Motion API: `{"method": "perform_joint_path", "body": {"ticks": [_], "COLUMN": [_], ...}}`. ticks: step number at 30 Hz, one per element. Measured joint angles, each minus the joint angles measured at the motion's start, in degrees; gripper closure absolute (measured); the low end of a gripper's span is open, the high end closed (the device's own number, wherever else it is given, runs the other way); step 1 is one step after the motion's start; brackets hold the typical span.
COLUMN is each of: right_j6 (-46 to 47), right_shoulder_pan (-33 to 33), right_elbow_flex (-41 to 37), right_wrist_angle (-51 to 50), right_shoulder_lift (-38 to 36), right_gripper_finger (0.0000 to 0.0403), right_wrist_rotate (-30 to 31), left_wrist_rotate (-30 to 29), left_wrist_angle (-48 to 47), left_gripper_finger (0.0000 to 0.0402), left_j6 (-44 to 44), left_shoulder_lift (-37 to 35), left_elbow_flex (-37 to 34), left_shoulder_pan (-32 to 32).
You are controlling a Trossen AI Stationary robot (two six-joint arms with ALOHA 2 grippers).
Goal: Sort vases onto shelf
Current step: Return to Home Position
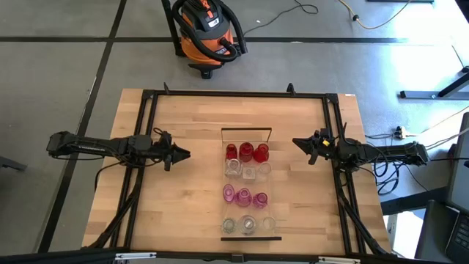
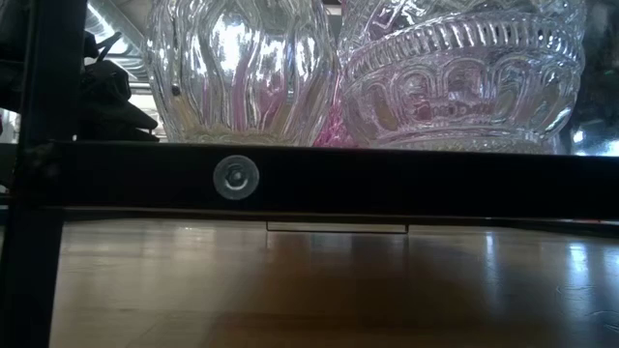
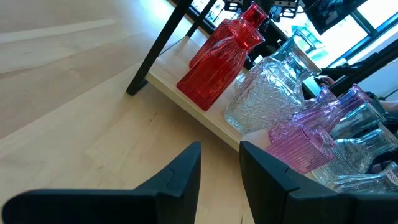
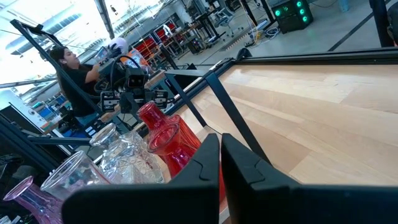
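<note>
My table (image 1: 183, 205) is smooth pale wood with a soft sheen; the shelf (image 3: 165, 84) is lighter wood in a matt black metal frame. The vases (image 3: 217, 62) are glossy glass, ribbed or cut-patterned. The fingers (image 3: 177, 177) of my left gripper (image 3: 221, 152) look like matt dark plastic.

Even light is falling across the worktop (image 1: 183, 191) from above. At table height the clear vases (image 2: 242, 77) are glinting above a dark, shadowed bar (image 2: 387, 179). Daylight is blowing out the left wrist view's upper right.
</note>
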Motion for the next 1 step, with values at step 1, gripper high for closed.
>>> {"method": "perform_joint_path", "body": {"ticks": [1], "right_j6": [0.0], "right_shoulder_pan": [0.0], "right_elbow_flex": [0.0], "right_wrist_angle": [0.0], "right_shoulder_lift": [0.0], "right_gripper_finger": [0.04], "right_wrist_rotate": [0.0], "left_wrist_rotate": [0.0], "left_wrist_angle": [0.0], "left_gripper_finger": [0.0298], "left_j6": [0.0], "left_shoulder_lift": [0.0], "left_elbow_flex": [0.0], "left_shoulder_pan": [0.0]}}
